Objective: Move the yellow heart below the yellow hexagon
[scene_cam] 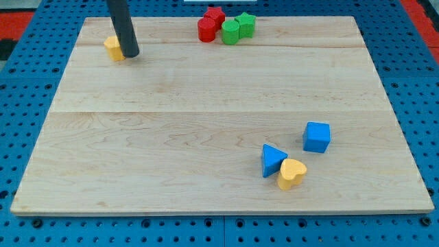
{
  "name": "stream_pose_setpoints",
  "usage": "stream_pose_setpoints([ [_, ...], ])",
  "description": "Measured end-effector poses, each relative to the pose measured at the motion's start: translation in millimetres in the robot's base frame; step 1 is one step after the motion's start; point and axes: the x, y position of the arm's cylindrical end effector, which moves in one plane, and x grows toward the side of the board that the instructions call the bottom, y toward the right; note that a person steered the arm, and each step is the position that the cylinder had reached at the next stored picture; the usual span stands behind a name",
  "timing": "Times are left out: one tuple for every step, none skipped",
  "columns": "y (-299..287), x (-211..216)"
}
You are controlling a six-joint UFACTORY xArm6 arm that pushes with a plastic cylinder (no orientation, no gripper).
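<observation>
**Spotter:** Where's the rod?

**Me:** My tip sits at the view's top left, touching the right side of the yellow hexagon. It's a bare rod, nothing to spread or pinch, and it carries nothing.

**Spotter:** And the heart?

**Me:** The yellow heart lies well apart, toward the view's bottom right, touching the blue triangle, with the blue cube near. I judge I must get round to its right and push diagonally up-left across the board
</observation>
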Motion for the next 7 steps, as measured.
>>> stream_pose_setpoints([
  [70.0, 66.0],
  [185.9, 123.0],
  [325.5, 117.5],
  [436.0, 103.2],
  [471.8, 132.9],
  [478.3, 142.0],
  [459.0, 193.2],
])
